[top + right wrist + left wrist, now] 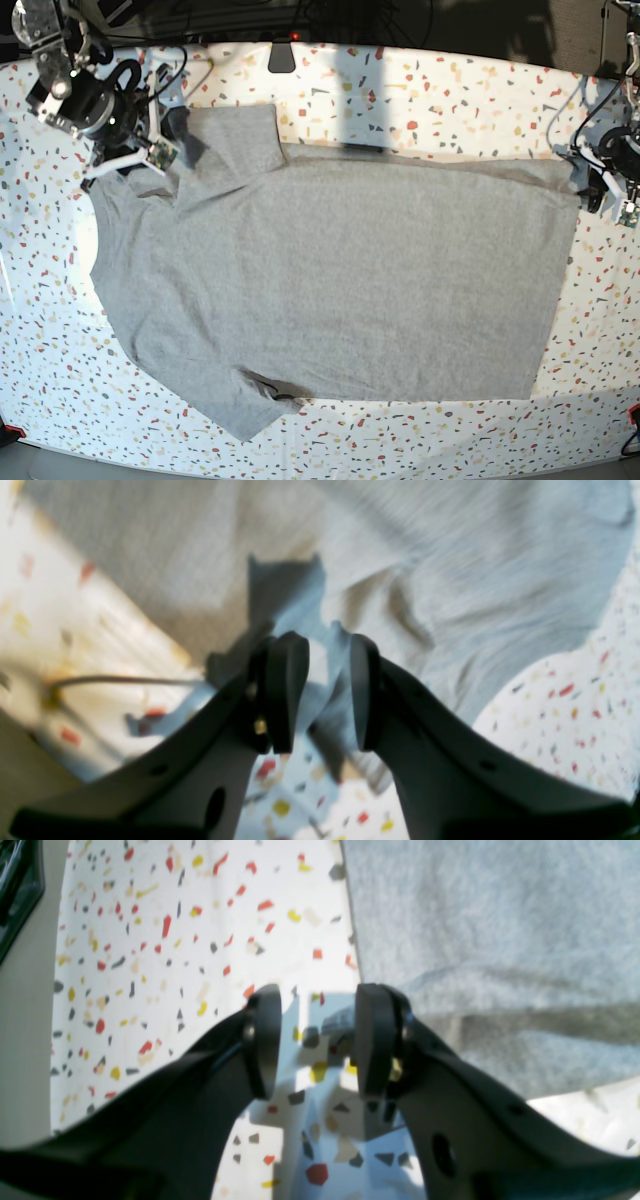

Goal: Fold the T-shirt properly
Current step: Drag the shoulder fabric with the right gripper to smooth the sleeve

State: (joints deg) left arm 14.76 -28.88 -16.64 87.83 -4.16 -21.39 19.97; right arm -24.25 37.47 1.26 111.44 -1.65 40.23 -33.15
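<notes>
The heather-grey T-shirt lies spread flat on the speckled table, plain side up, with its sleeves at the left and its hem at the right. No print shows. My right gripper is at the shirt's upper left, by the far sleeve. In the right wrist view it is open, well above rumpled cloth, with a fold of cloth between its fingers. My left gripper is at the hem's far right corner. In the left wrist view it is open over the table, and the shirt's corner reaches just between its fingers.
The white speckled table extends on all sides of the shirt. A black object and cables lie along the back edge. A thin cable runs beside my right gripper. The table's edge is close to my left gripper.
</notes>
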